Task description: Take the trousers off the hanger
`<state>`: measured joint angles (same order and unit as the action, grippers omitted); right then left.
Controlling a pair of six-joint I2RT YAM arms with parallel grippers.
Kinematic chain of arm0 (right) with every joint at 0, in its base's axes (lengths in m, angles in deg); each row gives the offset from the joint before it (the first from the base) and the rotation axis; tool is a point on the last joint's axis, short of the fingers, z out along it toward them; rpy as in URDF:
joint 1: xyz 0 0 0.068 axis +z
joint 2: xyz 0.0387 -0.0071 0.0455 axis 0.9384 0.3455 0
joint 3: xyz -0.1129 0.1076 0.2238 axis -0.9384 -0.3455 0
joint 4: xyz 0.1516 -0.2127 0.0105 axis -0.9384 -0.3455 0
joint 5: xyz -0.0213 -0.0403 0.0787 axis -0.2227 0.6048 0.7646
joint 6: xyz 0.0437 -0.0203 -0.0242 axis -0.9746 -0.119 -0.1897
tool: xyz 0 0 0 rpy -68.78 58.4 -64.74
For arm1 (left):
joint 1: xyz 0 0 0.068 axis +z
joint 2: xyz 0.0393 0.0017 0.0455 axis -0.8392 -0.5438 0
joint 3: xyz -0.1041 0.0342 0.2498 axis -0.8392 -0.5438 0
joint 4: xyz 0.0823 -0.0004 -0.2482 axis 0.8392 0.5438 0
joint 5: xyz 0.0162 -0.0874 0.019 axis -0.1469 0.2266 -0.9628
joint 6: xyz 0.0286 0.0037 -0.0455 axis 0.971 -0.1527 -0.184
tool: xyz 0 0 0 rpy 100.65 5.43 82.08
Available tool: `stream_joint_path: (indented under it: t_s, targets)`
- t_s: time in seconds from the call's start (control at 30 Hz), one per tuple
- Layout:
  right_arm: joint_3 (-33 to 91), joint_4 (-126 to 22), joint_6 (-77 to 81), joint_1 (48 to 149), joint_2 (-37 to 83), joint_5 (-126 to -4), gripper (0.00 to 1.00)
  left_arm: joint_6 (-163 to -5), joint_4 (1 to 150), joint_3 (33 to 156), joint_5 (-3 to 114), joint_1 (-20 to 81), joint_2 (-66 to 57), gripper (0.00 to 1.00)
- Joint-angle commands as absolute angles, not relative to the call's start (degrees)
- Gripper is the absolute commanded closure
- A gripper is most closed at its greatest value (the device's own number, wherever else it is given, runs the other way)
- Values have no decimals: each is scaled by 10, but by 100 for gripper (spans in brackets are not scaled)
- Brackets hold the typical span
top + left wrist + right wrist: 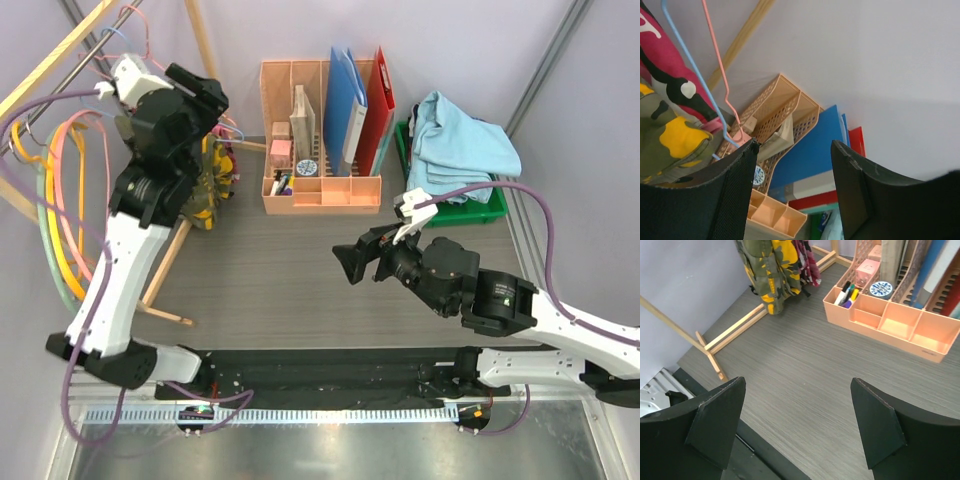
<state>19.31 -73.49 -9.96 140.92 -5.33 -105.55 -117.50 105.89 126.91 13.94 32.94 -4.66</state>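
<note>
Left fingers [715,200] apart, empty, just beside the yellow-olive camouflage trousers [670,145], which hang next to the pink camouflage pair [670,75] on wire hangers [715,50].

Risk: closing catches wire with cloth, and a pull then drags the rack [165,262].

How the cloth sits on its hanger is cropped, and my arm hides it from above.

Right fingers [705,435] apart, empty, over the table [805,365].

trousers [215,190] | mostly hidden behind left arm [130,240] | upper part unseen

Left tool [794,150], right tool [798,385]: jaws apart
</note>
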Motion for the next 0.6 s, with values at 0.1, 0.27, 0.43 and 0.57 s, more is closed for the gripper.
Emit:
stream_joint_path:
  t_s: [0.1, 0.27, 0.43, 0.57]
  targets:
    - [176, -733, -84, 1410, -67, -1093, 8, -1198, 1078, 1334, 69, 360, -119, 40]
    - [170, -734, -85, 1410, -75, -1080, 8, -1282, 1099, 1303, 138, 446, -130, 42]
    - [170, -732, -72, 1410, -76, -1087, 8, -1289, 1041, 1270, 195, 490, -134, 41]
    - [171, -732, -73, 1410, -85, -1077, 8, -1304, 1023, 1257, 230, 519, -148, 42]
